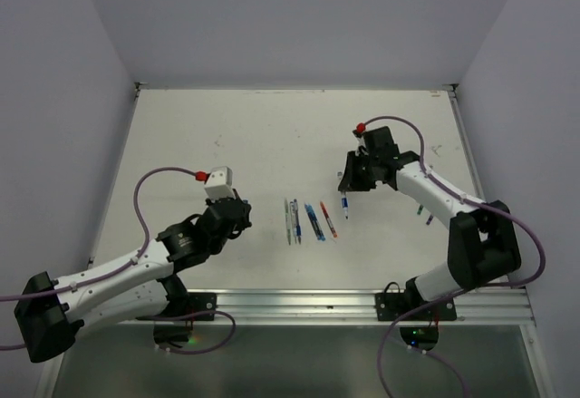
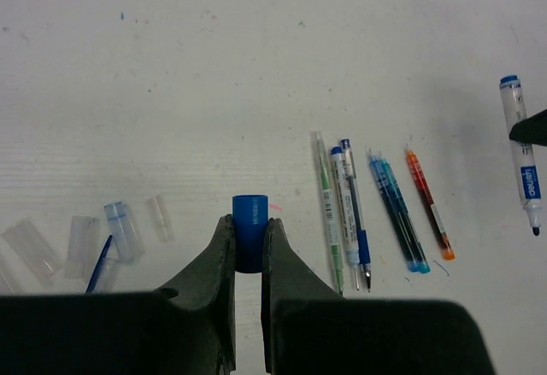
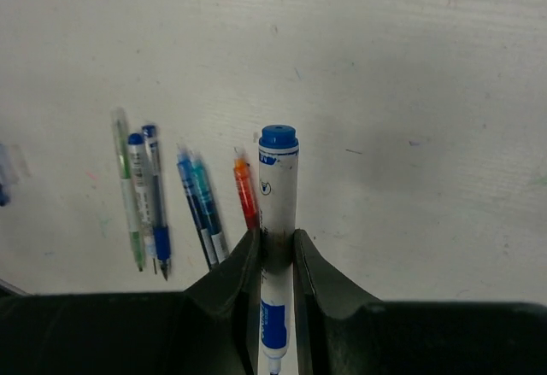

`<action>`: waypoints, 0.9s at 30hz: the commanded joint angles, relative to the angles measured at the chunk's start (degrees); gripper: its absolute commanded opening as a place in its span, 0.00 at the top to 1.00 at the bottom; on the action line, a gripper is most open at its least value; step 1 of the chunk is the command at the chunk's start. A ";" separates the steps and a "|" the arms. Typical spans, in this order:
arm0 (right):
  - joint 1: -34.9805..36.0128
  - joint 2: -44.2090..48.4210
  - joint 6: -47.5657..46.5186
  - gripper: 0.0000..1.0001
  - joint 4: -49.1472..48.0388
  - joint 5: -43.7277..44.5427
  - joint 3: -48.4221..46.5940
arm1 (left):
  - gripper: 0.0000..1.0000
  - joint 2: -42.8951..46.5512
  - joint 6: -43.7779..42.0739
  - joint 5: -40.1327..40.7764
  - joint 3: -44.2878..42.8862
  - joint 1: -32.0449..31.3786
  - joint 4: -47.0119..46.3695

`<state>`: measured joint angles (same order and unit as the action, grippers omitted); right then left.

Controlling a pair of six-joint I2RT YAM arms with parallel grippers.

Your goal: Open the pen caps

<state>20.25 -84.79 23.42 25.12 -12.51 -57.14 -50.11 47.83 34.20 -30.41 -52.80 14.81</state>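
Both grippers are clamped, left gripper [image 2: 249, 240] on the blue cap [image 2: 250, 211] at lower centre, right gripper [image 3: 277, 247] on the marker [image 3: 279, 178]; I judge a high release could roll either into the pens [image 2: 351, 208].

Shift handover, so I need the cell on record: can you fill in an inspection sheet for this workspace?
Surface: white table, scuffed, with faint ink specks.
Job's things: blue cap off its pen; marker, blue-ended; row of pens lying between the arms.
Clutter: clear tubes loose beside the left claw; small dark pieces near the right arm, too small to identify.
Claws: left claw shut on the blue cap; right claw shut on the marker.
Cables: purple cables loop off both arms; red plugs at the wrists.
Surroundings: plain white walls; metal rail along the near edge.
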 commanded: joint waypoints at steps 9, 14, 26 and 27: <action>3.74 -7.93 -7.42 1.00 8.89 1.79 -4.55 | 1.00 0.19 1.30 0.79 0.79 1.20 0.66; 8.22 -8.63 -5.58 1.00 6.52 6.01 -3.33 | 1.00 0.27 1.56 0.70 1.41 1.29 0.57; 9.81 -10.65 -5.23 1.00 2.30 9.96 0.45 | 1.00 2.30 1.12 0.52 2.73 1.64 0.57; 9.98 -10.83 -5.31 1.00 1.95 9.96 0.89 | 1.00 2.12 1.12 0.52 2.73 1.64 0.57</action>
<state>29.87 -94.19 18.04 29.12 -4.49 -57.28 -48.45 48.47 33.45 -28.23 -51.75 15.79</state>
